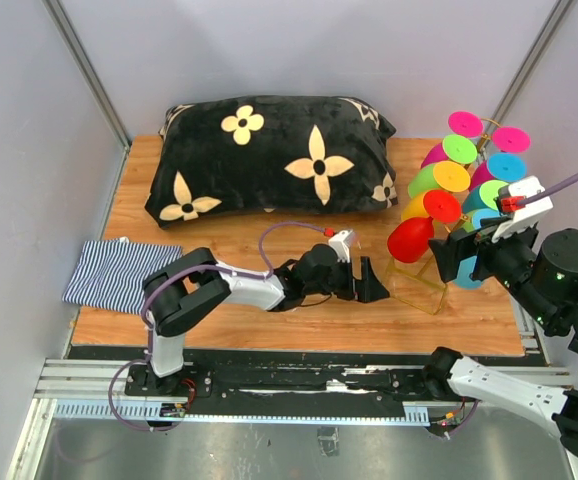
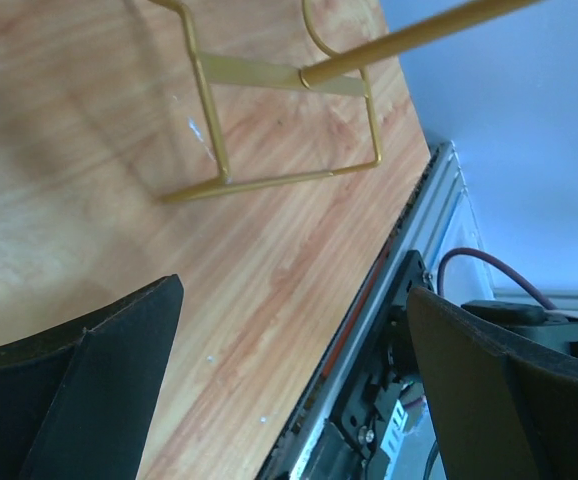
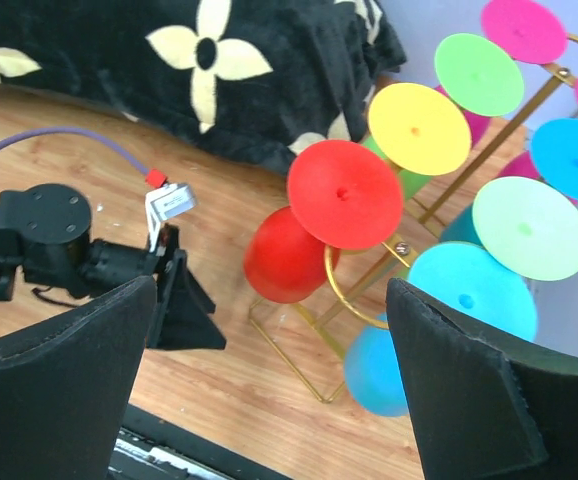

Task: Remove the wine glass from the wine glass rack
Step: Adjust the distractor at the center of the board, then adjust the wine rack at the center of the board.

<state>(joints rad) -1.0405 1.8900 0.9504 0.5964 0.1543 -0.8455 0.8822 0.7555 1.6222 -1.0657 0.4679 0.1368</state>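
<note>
The gold wire wine glass rack [image 1: 424, 300] stands at the table's right, with several coloured wine glasses hanging on its slanted rails. The lowest on the near rail is a red wine glass [image 1: 409, 238] [image 3: 341, 193], bowl down-left. My left gripper [image 1: 369, 282] hovers low over the table just left of the rack's base [image 2: 269, 180], open [image 2: 294, 290] and empty. My right gripper [image 1: 461, 258] hovers right of the rack beside the blue glasses, open [image 3: 269, 290], holding nothing; the red glass and a blue one [image 3: 379, 370] show between its fingers, farther off.
A black pillow with cream flowers [image 1: 269, 155] lies along the back. A striped cloth [image 1: 119, 272] sits at the left edge. The table's front edge and metal rail [image 2: 399, 250] run close by the left gripper. Grey walls enclose the table.
</note>
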